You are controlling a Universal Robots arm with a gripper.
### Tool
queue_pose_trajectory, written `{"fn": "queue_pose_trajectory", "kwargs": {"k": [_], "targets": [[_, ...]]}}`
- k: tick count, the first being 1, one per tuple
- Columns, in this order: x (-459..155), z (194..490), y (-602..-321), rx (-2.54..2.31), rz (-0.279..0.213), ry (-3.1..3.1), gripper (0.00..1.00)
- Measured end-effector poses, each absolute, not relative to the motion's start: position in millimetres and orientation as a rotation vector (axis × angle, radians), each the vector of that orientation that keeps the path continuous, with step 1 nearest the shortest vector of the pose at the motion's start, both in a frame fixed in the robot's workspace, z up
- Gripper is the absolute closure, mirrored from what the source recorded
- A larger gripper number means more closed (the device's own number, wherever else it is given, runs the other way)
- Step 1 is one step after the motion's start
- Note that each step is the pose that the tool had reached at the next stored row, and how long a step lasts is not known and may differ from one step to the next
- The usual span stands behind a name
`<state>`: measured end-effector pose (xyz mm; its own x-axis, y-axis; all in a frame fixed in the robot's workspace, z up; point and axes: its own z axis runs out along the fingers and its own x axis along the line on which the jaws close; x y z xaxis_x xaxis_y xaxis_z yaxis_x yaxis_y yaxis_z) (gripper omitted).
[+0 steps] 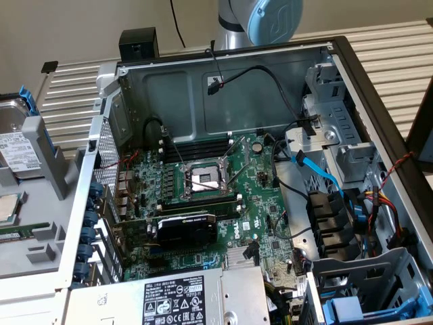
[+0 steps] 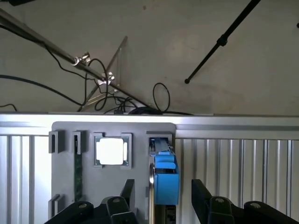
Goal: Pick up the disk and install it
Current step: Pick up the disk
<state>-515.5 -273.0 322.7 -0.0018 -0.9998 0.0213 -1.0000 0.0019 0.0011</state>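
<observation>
The disk (image 1: 15, 139) stands on edge in a grey parts holder (image 1: 40, 223) at the exterior view's left, outside the computer case; its silver face, white label and blue carrier show. In the wrist view the disk (image 2: 166, 179) appears edge-on as a blue carrier in a slot of the holder (image 2: 135, 186). My gripper (image 2: 163, 200) is open, and its black fingers (image 2: 127, 193) stand apart on either side of the carrier without touching it. A blue joint of the arm (image 1: 270, 17) rises behind the case.
The open computer case (image 1: 352, 81) holds a motherboard (image 1: 203, 196), a power supply (image 1: 183, 298), loose cables and drive bays with a blue part (image 1: 355, 308) at the exterior view's lower right. A square silver chip (image 2: 110, 150) and a memory stick (image 2: 78, 172) sit in the holder.
</observation>
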Motion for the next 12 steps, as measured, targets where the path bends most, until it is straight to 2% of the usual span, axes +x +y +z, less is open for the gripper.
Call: {"fn": "queue_pose_trajectory", "kwargs": {"k": [12], "targets": [[-515,303,-275,2.218,-0.003,-2.222,0.40]]}}
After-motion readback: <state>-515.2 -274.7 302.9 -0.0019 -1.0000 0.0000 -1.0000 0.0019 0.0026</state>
